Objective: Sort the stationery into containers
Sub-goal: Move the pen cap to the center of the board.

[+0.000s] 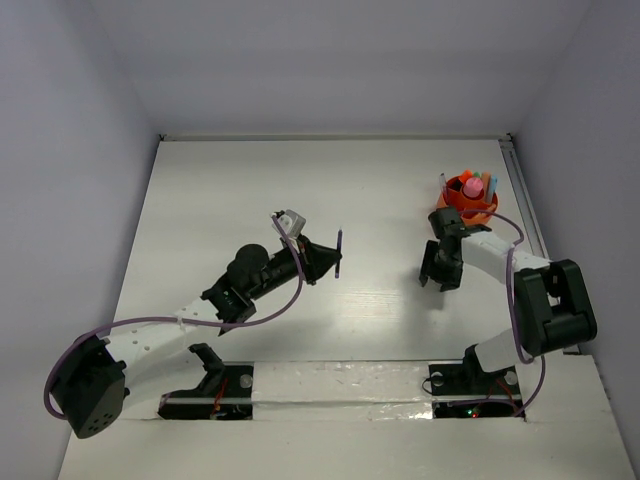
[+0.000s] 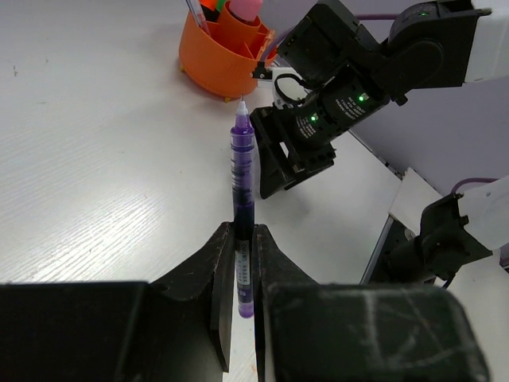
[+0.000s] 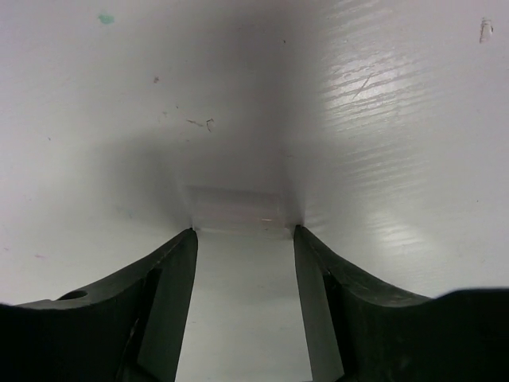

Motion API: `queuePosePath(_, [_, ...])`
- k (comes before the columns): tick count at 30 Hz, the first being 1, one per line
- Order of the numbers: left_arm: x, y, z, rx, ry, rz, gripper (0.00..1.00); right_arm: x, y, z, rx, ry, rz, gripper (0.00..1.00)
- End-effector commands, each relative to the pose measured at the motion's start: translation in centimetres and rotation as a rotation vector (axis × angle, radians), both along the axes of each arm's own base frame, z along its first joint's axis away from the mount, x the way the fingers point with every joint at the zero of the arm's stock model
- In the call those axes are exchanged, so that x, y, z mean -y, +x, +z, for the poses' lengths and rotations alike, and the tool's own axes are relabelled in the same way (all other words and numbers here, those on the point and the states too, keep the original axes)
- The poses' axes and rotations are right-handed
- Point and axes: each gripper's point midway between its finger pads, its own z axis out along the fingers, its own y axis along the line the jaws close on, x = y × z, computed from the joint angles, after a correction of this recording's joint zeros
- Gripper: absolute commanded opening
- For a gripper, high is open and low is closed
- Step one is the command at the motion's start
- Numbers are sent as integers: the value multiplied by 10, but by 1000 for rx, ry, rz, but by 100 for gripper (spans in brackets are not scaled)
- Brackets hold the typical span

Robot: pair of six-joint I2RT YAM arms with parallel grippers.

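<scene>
My left gripper [image 1: 326,258] is shut on a purple pen [image 1: 339,252] and holds it above the middle of the table. In the left wrist view the pen [image 2: 242,171] sticks out from between the fingers [image 2: 223,255], tip pointing toward the orange container [image 2: 215,60]. The orange container [image 1: 466,205] stands at the far right, with several pens and a pink piece in it. My right gripper [image 1: 436,282] is open and empty, pointing down at the table just in front of the container. The right wrist view shows its jaws [image 3: 242,235] wide apart over a small clear piece on the table.
The right arm's wrist [image 2: 318,119] lies between the pen tip and the container's right side. A rail [image 1: 522,195] runs along the table's right edge, behind the container. White walls close the back and sides.
</scene>
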Motion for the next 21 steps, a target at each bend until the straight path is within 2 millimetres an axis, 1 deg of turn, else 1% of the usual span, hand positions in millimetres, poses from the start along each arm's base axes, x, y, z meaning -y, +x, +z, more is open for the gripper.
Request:
queuePosePath(1, [0, 1, 17, 52, -33, 4, 0, -12, 32, 2, 96, 48, 0, 54])
queuePosePath(2, [0, 1, 16, 51, -32, 4, 0, -12, 34, -1, 92, 46, -1, 53])
queuePosePath(4, [-1, 1, 16, 52, -31, 7, 0, -22, 35, -3, 96, 59, 27, 51])
queuePosePath(5, [-1, 1, 17, 53, -32, 7, 0, -32, 40, -2, 114, 69, 43, 50])
queuePosePath(7, [0, 2, 15, 49, -27, 5, 0, -43, 44, -3, 118, 74, 65, 50])
queuePosePath(8, [0, 2, 15, 49, -27, 4, 0, -55, 47, -2, 127, 80, 84, 50])
queuePosePath(9, [0, 1, 14, 48, -26, 4, 0, -64, 56, 4, 149, 94, 94, 49])
queuePosePath(10, [0, 2, 13, 45, -23, 7, 0, -71, 59, 2, 144, 99, 103, 49])
queuePosePath(12, [0, 3, 12, 45, -21, 10, 0, -87, 70, 4, 173, 106, 109, 49])
queuePosePath(13, [-1, 4, 13, 46, -20, 16, 0, -93, 82, 6, 188, 116, 98, 49])
queuePosePath(14, [-1, 4, 14, 50, -19, 18, 0, -104, 93, 8, 222, 143, 91, 50])
queuePosePath(15, [-1, 5, 13, 50, -17, 22, 0, -110, 99, 10, 234, 165, 87, 51])
queuePosePath(16, [-3, 5, 12, 49, -14, 30, 0, -123, 110, 17, 261, 194, 92, 51])
queuePosePath(17, [-3, 6, 12, 51, -11, 34, 0, -135, 117, 14, 274, 221, 92, 51])
queuePosePath(18, [-4, 7, 12, 52, -8, 40, 0, -140, 123, 15, 284, 233, 87, 53])
queuePosePath(19, [-5, 8, 11, 51, -3, 51, 0, -150, 124, 17, 282, 266, 103, 55])
queuePosePath(20, [-6, 9, 10, 53, 0, 57, 0, -155, 131, 20, 297, 282, 97, 57])
queuePosePath(21, [-6, 10, 9, 53, 4, 60, 0, -158, 131, 23, 301, 301, 105, 59])
